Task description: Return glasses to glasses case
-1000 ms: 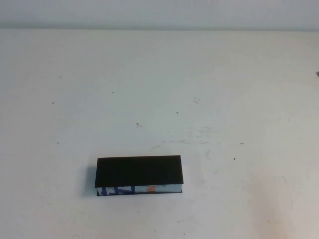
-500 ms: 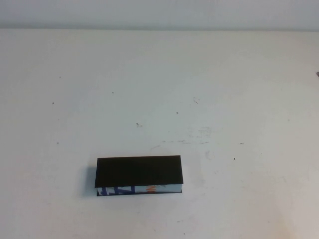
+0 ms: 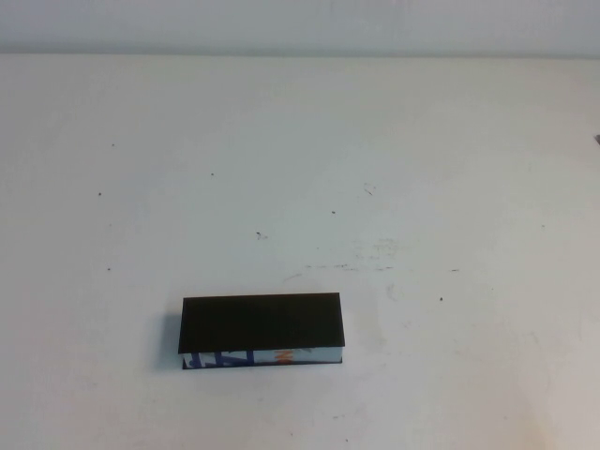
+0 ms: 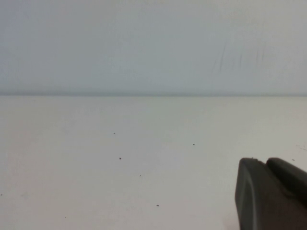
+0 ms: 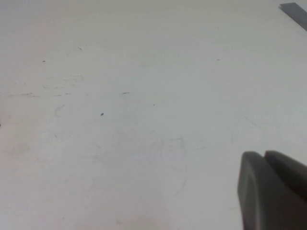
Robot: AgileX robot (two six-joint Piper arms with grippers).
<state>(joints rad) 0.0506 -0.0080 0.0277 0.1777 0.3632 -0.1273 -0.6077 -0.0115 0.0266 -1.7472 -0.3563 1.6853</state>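
The matte black, box-shaped glasses case (image 3: pixel 262 331) lies lid-up on the scuffed white surface (image 3: pixel 422 169), well apart from both empty, shut end effectors: left (image 4: pixel 266 165), right (image 5: pixel 265 158).

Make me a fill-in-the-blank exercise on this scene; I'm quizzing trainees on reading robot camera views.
1. The glasses case lies on the white table with its lid ____.
2. The case's patterned front edge faces the ____ side of the table.
3. In the high view, the number of arms showing is ____.
4. The right pincer hangs over bare table with its fingers ____; the left pincer also hangs over bare table.

Missing words: closed; robot's; zero; shut
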